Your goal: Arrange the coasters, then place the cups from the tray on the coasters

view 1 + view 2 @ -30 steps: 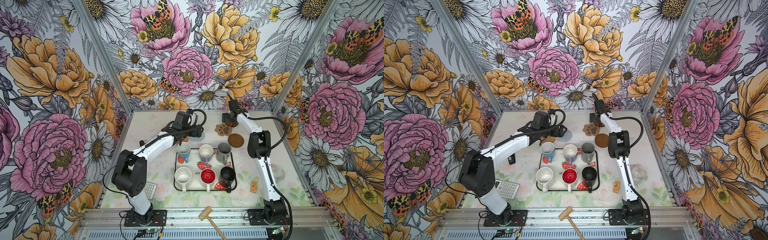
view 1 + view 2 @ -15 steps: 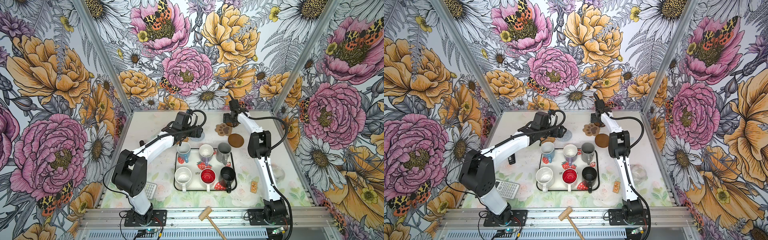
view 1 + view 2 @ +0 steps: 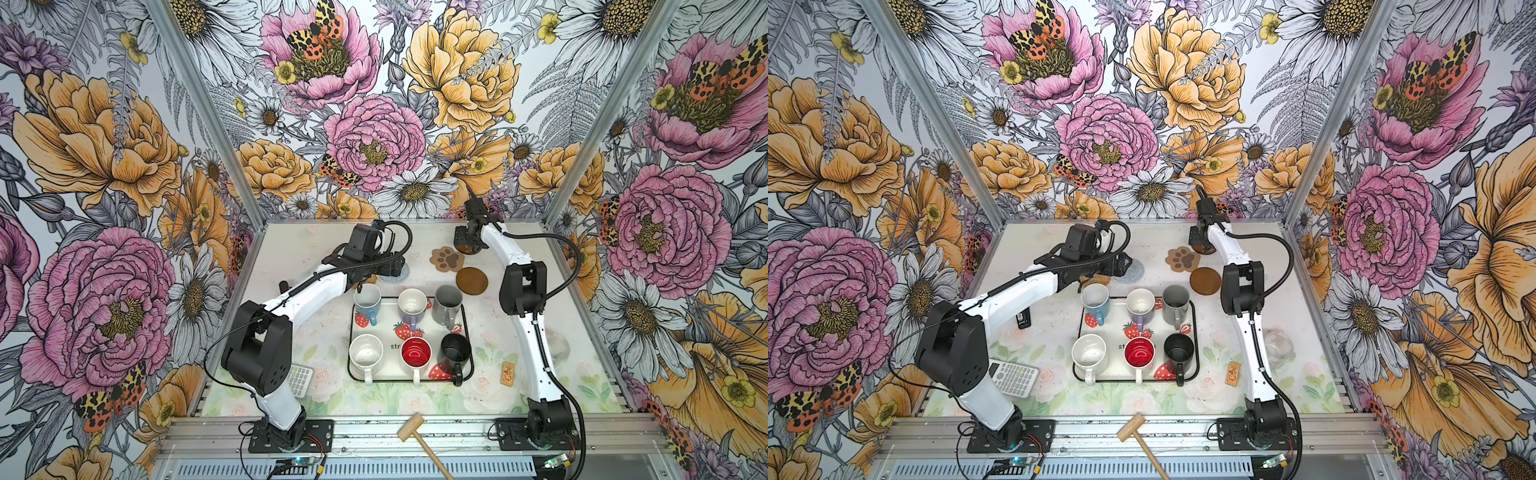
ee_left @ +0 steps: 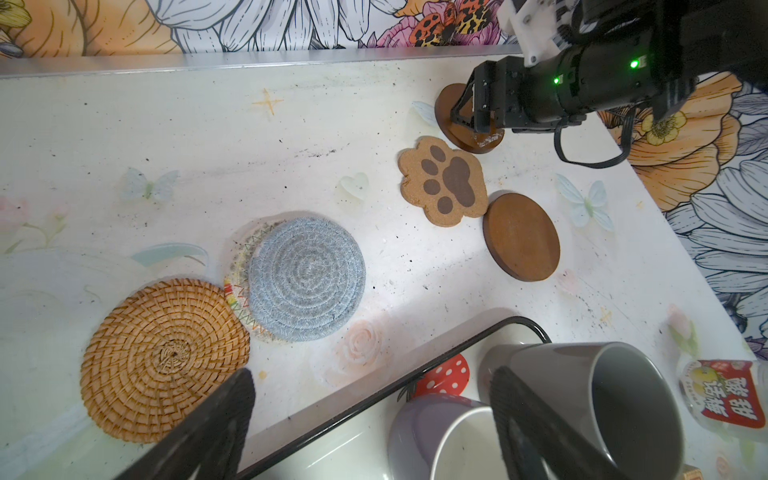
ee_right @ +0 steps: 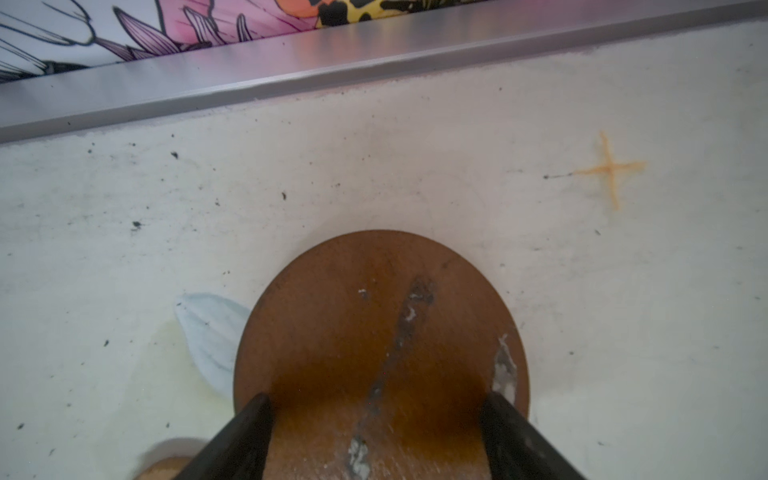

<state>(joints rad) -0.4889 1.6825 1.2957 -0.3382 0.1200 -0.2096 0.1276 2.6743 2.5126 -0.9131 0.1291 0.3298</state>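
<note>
Six cups stand on the tray [image 3: 392, 365]: light blue [image 3: 367, 300], lavender [image 3: 412, 305], grey [image 3: 448, 302], white [image 3: 365, 353], red-inside [image 3: 415, 353] and black [image 3: 456, 349]. Behind the tray lie the coasters: a tan woven round [image 4: 166, 357], and a grey-blue round [image 4: 307, 278] overlapping a beige one [image 4: 241, 266]. To their right are a paw shape [image 4: 444, 180] and a brown disc [image 4: 521, 237]. My left gripper [image 4: 370, 384] hovers open over the tray's back rim. My right gripper [image 5: 376, 401] is open, fingers low over a second brown disc [image 5: 374, 324] near the back wall.
A grey calculator [image 3: 1013, 378] lies front left and a small black object [image 3: 1021, 320] left of the tray. An orange packet [image 3: 508, 372] and a clear jar [image 3: 1277, 343] are on the right. A wooden mallet [image 3: 411, 426] rests on the front rail.
</note>
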